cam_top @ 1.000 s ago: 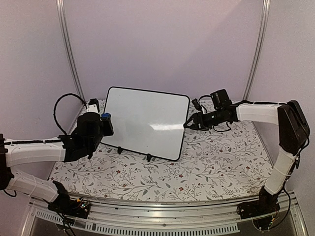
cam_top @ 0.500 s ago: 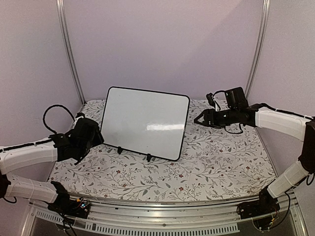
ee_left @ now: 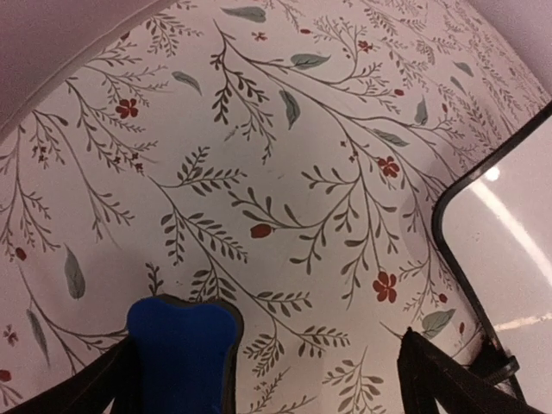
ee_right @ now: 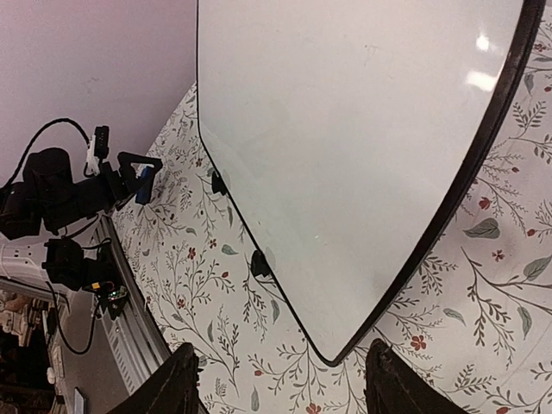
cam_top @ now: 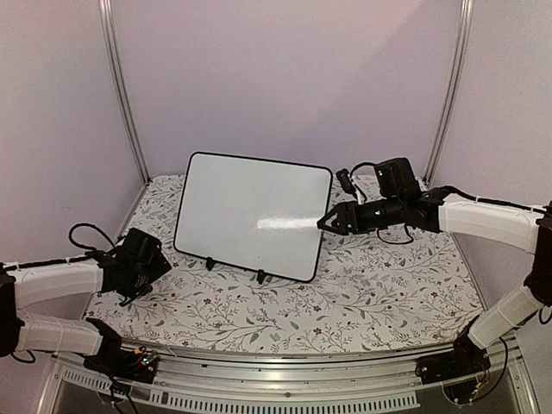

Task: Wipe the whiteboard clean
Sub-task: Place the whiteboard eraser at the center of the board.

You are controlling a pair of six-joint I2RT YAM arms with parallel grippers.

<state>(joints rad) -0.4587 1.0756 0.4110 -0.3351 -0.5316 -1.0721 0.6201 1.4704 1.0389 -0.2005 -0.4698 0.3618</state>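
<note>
- Floral cloth is covering the table (cam_top: 388,285); lilac walls (cam_top: 285,78) are closing it in on three sides.
- Whiteboard (cam_top: 254,216) is standing at the middle of the table, towards the back, propped on small black feet (cam_top: 260,276) and leaning backwards. Its face is showing plain white with a streak of glare.
- Left gripper (cam_top: 148,259) is hanging low over the cloth, left of the whiteboard and apart from it. In the left wrist view its jaws are standing wide.
- Eraser (ee_left: 181,349), blue, is sitting against the left-hand finger (ee_left: 86,392) in that view, on or just over the cloth; which, I cannot tell. The other finger (ee_left: 448,379) is standing well clear of it.
- Lower left corner of the whiteboard is showing at the right of the left wrist view, near that finger.
- Right gripper (cam_top: 330,220) is reaching in from the right, its tips just beside the board's right edge; whether they are touching it I cannot tell.
- Right jaws are standing part-way apart, with nothing between them.
</note>
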